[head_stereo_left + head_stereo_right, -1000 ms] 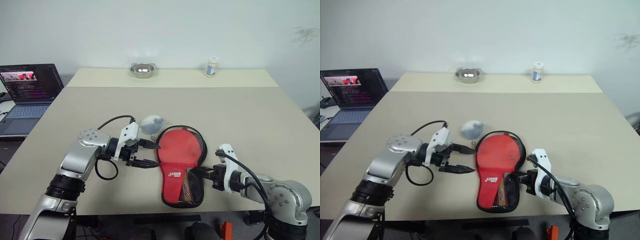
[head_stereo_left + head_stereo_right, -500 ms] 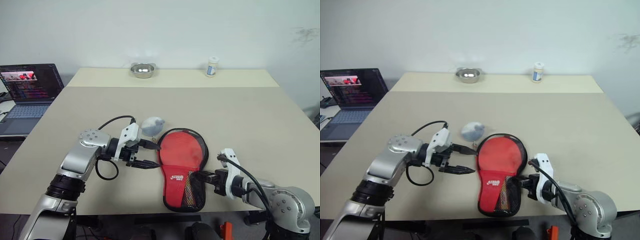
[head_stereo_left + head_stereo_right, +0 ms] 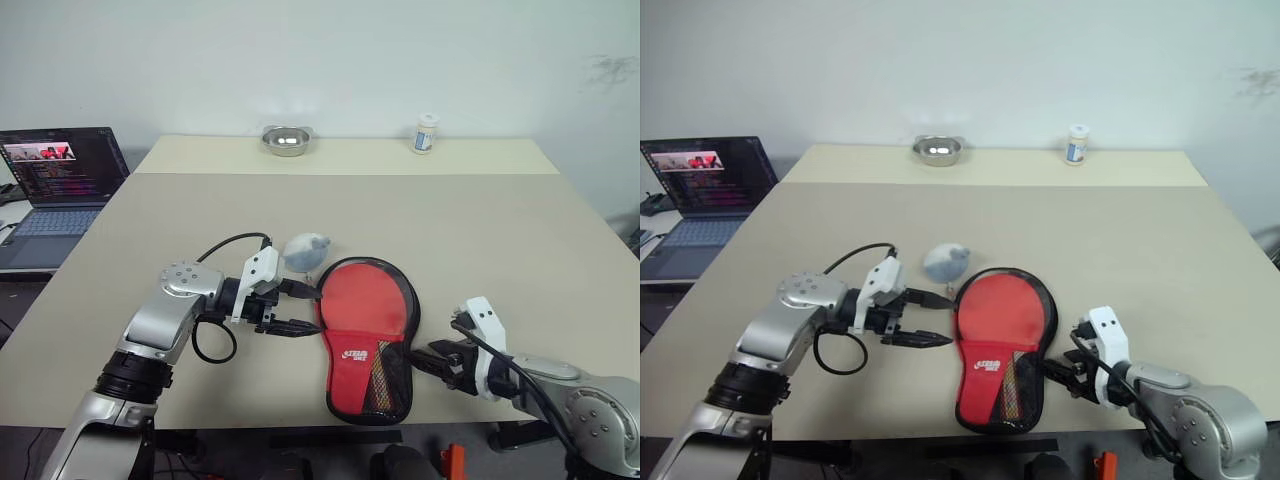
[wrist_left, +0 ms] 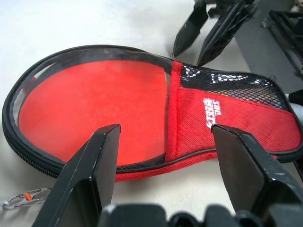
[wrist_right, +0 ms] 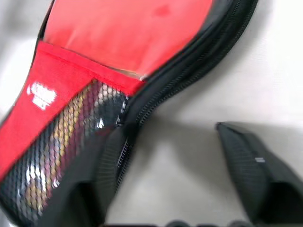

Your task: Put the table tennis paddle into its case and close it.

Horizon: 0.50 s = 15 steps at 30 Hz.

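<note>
Case: the red paddle-shaped zip pouch with white logo and black mesh pocket [image 3: 367, 335] is seen lying flat near the front edge of the beige table [image 3: 500, 230], shifted slightly from a second ago.
Paddle: the red rubber face of the table tennis paddle [image 4: 94, 106] is seen inside the case, under its clear window.
Right gripper [image 3: 437, 360]: it has been drawn back from the case's mesh end since a second ago; fingers now spread, nothing held.
Left gripper [image 3: 308, 311]: unchanged, fingers wide apart beside the case's round end, nothing held.
Grey-and-white plush keychain [image 3: 304, 248]: just behind the case.
</note>
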### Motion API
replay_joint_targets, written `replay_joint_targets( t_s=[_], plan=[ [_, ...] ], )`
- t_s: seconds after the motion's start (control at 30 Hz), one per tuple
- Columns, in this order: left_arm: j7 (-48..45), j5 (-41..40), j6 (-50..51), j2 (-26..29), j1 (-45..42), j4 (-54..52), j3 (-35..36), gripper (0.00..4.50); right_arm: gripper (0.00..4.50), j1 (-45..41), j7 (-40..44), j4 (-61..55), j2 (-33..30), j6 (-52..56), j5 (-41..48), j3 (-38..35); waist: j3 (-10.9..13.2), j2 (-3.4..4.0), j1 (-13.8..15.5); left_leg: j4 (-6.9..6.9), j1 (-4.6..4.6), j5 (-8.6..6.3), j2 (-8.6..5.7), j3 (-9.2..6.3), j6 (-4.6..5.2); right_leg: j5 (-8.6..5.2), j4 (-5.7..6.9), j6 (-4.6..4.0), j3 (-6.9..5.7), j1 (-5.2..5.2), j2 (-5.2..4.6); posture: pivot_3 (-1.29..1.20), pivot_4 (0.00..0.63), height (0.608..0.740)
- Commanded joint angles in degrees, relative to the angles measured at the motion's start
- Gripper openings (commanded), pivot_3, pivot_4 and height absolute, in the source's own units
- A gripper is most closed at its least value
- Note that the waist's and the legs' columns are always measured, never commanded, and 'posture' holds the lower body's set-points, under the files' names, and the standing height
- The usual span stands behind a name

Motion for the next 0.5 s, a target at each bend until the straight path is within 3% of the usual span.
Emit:
replay_joint_targets(
  t_s=[0.03,0.2,0.3,0.4,0.47,0.5],
  plan=[
    [1.1,-2.1,1.0,-0.2,0.1,-1.8,1.7,3.34,4.46,-4.6,8.3,-4.3,-6.0,-5.1,6.2,-2.6,0.0,-0.01,-0.1,0.01,0.00,0.00,-0.01,0.00,0.00,0.00,0.00,0.00,0.00,0.01,0.00,0.00,0.150,0.740],
    [2.2,-2.3,0.7,-0.3,-0.4,-0.9,2.4,3.34,4.46,-17.8,10.3,1.8,-2.1,-11.8,9.2,1.9,0.0,-0.07,-0.3,0.00,0.26,0.01,0.18,-0.01,0.01,0.01,0.04,0.00,0.07,0.11,0.15,0.00,0.150,0.740],
    [3.2,-1.3,0.0,-0.1,-0.8,0.0,2.1,3.34,4.46,-21.2,7.6,9.8,2.2,-18.4,1.7,11.8,0.0,-0.09,-0.1,-0.04,0.29,0.01,0.32,-0.12,0.01,0.00,0.06,-0.04,-0.02,0.12,0.30,0.00,0.150,0.740],
    [4.8,-0.9,0.0,0.0,-1.3,0.8,2.8,3.86,4.50,-20.4,7.1,14.9,4.2,-24.3,-4.0,19.3,0.0,-0.08,0.0,-0.04,0.20,0.01,0.31,-0.01,0.01,-0.03,0.05,-0.11,0.02,0.05,0.27,0.00,0.150,0.740],
    [6.9,-1.1,0.7,-0.3,-2.1,1.7,3.9,4.48,4.50,-18.9,7.7,16.8,3.9,-27.3,-7.1,23.5,0.0,-0.08,0.1,-0.01,0.03,0.01,0.25,0.05,0.00,0.11,0.03,-0.36,0.04,-0.05,0.16,0.00,0.150,0.740],
    [8.5,-1.1,0.8,-0.6,-2.7,2.5,4.7,4.48,4.50,-18.2,7.8,17.8,3.9,-28.7,-8.5,25.1,0.0,-0.09,0.1,0.02,-0.05,0.01,0.21,0.05,0.00,0.11,-0.02,-0.36,0.03,-0.08,0.12,0.00,0.150,0.740]
  ],
)
